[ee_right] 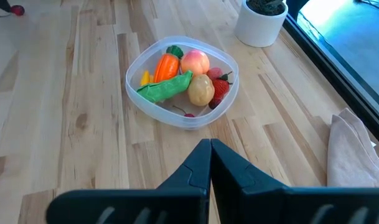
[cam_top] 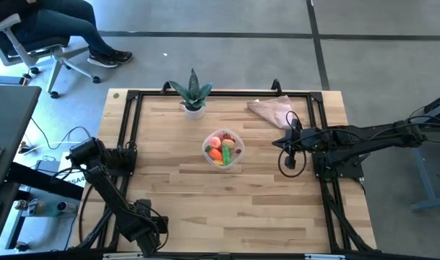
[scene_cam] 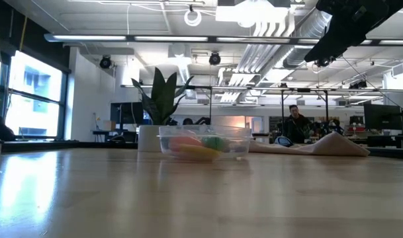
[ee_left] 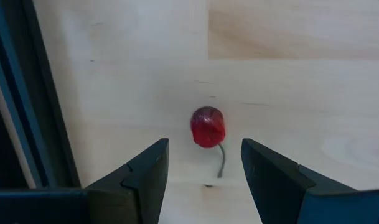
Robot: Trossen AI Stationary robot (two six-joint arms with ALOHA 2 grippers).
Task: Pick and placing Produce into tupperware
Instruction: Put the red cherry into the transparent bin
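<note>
Centrally on the pale wooden table [cam_top: 227,209], in the high view, the round clear tupperware [cam_top: 223,149] is seen filled with produce [cam_top: 221,148]; a spiky plant [cam_top: 193,94] in a white pot and a crumpled beige cloth [cam_top: 273,110] are placed near the far edge. The left gripper [cam_top: 149,230] is held low at the near left corner, the right gripper [cam_top: 290,148] to the container's right, apart from it.

In the low view, the see-through container [scene_cam: 204,144] is shown with orange, yellow and green shapes inside.

In the left wrist view, the left gripper [ee_left: 205,171] is held partly open, nothing gripped, over a small glossy red cherry [ee_left: 207,127] with a thin stem lying on bare wood.

In the right wrist view, the right gripper [ee_right: 210,155] is pressed fully closed and empty. Inside the tupperware [ee_right: 182,80] an orange carrot [ee_right: 165,65], a green cucumber [ee_right: 165,88], a smooth peach [ee_right: 195,61], a beige potato [ee_right: 201,90] and a red strawberry [ee_right: 219,90] are gathered.
</note>
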